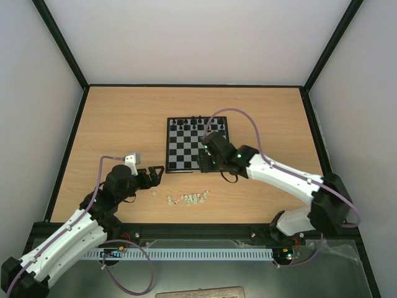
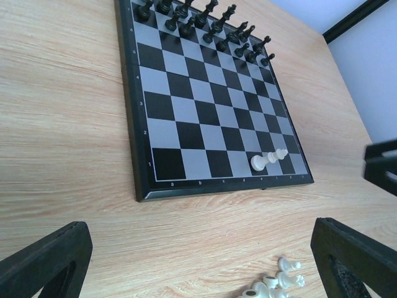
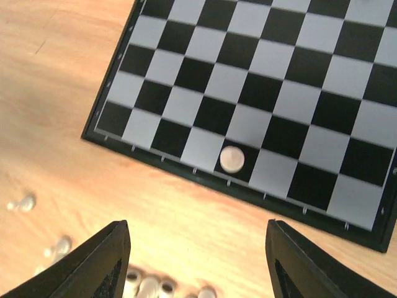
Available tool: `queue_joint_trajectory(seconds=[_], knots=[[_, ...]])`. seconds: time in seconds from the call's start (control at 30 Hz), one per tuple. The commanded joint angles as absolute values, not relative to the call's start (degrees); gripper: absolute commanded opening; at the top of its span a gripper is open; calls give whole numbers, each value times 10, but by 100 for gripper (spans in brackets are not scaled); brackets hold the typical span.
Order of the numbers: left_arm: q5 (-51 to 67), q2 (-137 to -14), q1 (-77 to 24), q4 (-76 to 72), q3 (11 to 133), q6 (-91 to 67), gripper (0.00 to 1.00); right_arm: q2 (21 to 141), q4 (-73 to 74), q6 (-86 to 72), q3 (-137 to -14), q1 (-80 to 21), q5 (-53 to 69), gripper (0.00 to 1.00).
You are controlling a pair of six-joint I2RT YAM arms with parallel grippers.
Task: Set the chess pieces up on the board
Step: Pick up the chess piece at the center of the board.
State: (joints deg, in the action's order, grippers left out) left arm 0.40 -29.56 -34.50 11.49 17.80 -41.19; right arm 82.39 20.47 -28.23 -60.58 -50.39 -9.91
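Observation:
The board (image 1: pixel 197 144) lies mid-table with black pieces along its far rows. One white chess piece (image 2: pixel 268 160) stands on a black square in the near row, and from above it shows as a cream disc (image 3: pixel 232 159). Several more white chess pieces (image 1: pixel 189 198) lie in a loose heap on the wood in front of the board, also seen in the wrist views (image 2: pixel 276 282) (image 3: pixel 149 287). My right gripper (image 1: pixel 203 162) (image 3: pixel 198 267) hovers over the board's near edge, open and holding nothing. Left of the heap, my left gripper (image 1: pixel 155 174) (image 2: pixel 198 267) is wide open over bare wood.
A single white piece (image 1: pixel 154 193) lies apart, left of the heap and close to the left fingers. Black pieces (image 2: pixel 205 22) fill the far two rows. Dark frame rails and pale walls enclose the table (image 1: pixel 124 118).

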Motion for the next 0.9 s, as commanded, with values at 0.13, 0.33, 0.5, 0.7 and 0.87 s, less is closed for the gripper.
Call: queue_joint_trajectory(seconds=[0.13, 0.33, 0.5, 0.7, 0.87], knots=[[3, -285, -348, 89, 158, -435, 99, 746, 208, -278, -494, -600, -51, 59], [55, -256, -348, 82, 136, -448, 99, 755, 211, -278, -482, -664, -60, 52], [29, -240, -349, 120, 163, -446, 99, 780, 207, -280, -481, -673, -61, 41], [32, -218, -349, 126, 149, -477, 100, 820, 209, -288, -485, -680, -63, 39], [18, -208, -348, 153, 159, -476, 99, 839, 197, -287, -484, -691, -55, 39]])
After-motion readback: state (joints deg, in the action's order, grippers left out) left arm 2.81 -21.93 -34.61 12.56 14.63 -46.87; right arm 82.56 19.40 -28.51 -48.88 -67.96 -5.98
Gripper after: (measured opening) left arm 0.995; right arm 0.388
